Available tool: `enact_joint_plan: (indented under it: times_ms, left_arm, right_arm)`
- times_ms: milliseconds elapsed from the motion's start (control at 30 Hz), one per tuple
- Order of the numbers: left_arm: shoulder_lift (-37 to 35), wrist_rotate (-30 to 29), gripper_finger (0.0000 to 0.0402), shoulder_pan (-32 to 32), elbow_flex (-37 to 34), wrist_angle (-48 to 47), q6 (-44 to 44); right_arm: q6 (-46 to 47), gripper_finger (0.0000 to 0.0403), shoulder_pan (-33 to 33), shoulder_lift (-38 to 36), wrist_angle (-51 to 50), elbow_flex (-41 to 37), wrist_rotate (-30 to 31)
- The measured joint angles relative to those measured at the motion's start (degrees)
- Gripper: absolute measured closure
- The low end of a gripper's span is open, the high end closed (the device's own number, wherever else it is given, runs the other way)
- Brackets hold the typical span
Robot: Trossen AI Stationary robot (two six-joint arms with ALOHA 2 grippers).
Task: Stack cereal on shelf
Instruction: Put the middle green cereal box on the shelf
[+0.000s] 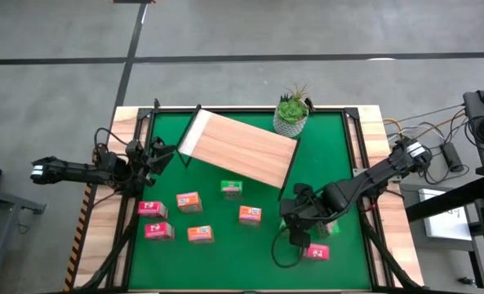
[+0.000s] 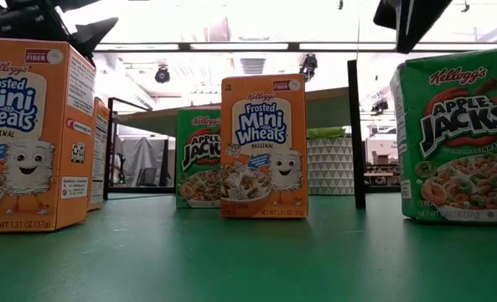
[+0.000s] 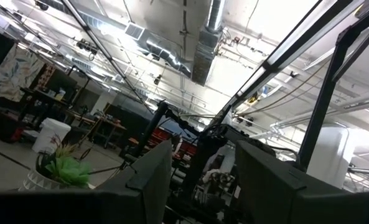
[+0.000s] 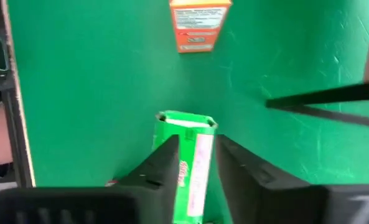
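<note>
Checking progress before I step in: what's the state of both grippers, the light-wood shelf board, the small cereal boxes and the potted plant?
Left gripper, open, empty.
Right gripper, open, fingers above a green cereal box.
That green cereal box, upright on the green mat.
Light-wood shelf board, bare.
Other cereal boxes, on the mat, unstacked.
Potted plant, upright.
</note>
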Motion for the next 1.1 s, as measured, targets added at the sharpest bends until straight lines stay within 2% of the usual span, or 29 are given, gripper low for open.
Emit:
enact_joint_plan:
  times_ms: [200, 400, 1100]
  left_arm:
    - [0.2, 0.0, 0.0239, 0.0, 0.0, -0.1, 0.0]
    - [0.2, 0.0, 0.0239, 0.0, 0.0, -0.1, 0.0]
    - [0.2, 0.0, 0.0239, 0.0, 0.0, -0.1, 0.0]
  right_arm:
    - [3.5, 0.0211, 3.0, 0.2, -0.1, -0.3, -0.2]
    - [7.8, 0.0169, 4.7, 0.3, -2.4, -0.8, 3.1]
    - [11.3, 0.017, 5.0, -0.1, -0.4, -4.5, 2.8]
